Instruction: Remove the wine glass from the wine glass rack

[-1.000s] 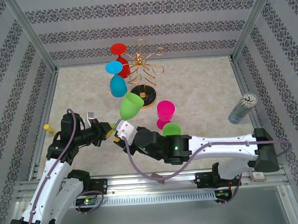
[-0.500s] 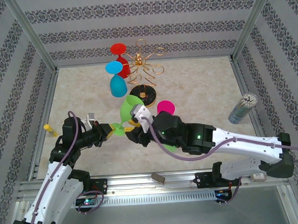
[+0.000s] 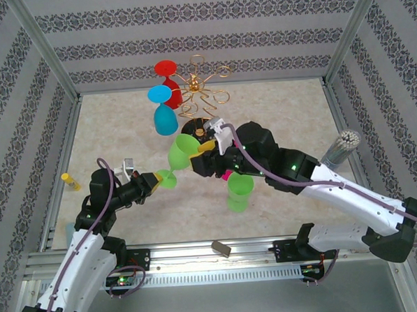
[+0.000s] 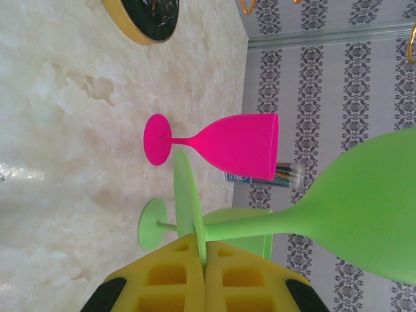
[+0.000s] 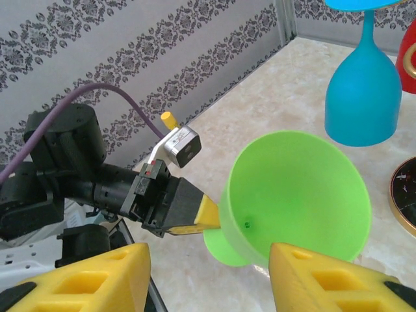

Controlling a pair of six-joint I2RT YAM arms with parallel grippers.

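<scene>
**Handover risk: green glass pinched by the foot only**

Holding the green wine glass (image 3: 182,150) clear of the wine glass rack (image 3: 194,87), tilted in the air just in front of the rack's black base, bowl toward the right arm. Clamped by the left end effector (image 4: 203,250) on the thin foot disc alone, pads pressed together on its edge. Bracketing the bowl with the right end effector (image 5: 208,257), fingers (image 5: 97,276) spread wide, no grip yet judging from the right wrist view. One pad close to the bowl's rim, contact not clear.

Likely trouble from here:
- Knocking the bowl sideways by closing off-centre. With such a narrow pinch on the foot, probably enough to pivot the glass or pop it out.
- Squeezing a smooth, tapered bowl. Likely to slip out of the pads if closed too near the rim.
- Letting go on the left before a firm hold on the right. Means a drop onto the surface (image 3: 283,110), maybe onto the pink glass (image 4: 240,144) or the second green glass (image 3: 240,191) standing nearby.
- Pulling both ways with both end effectors clamped. Puts stress on the thin stem.
- Swinging the right forearm low. Risks toppling the two standing glasses, or catching the blue glass (image 3: 165,120) and red glass (image 3: 166,66) hanging upside down on the rack close behind.
</scene>
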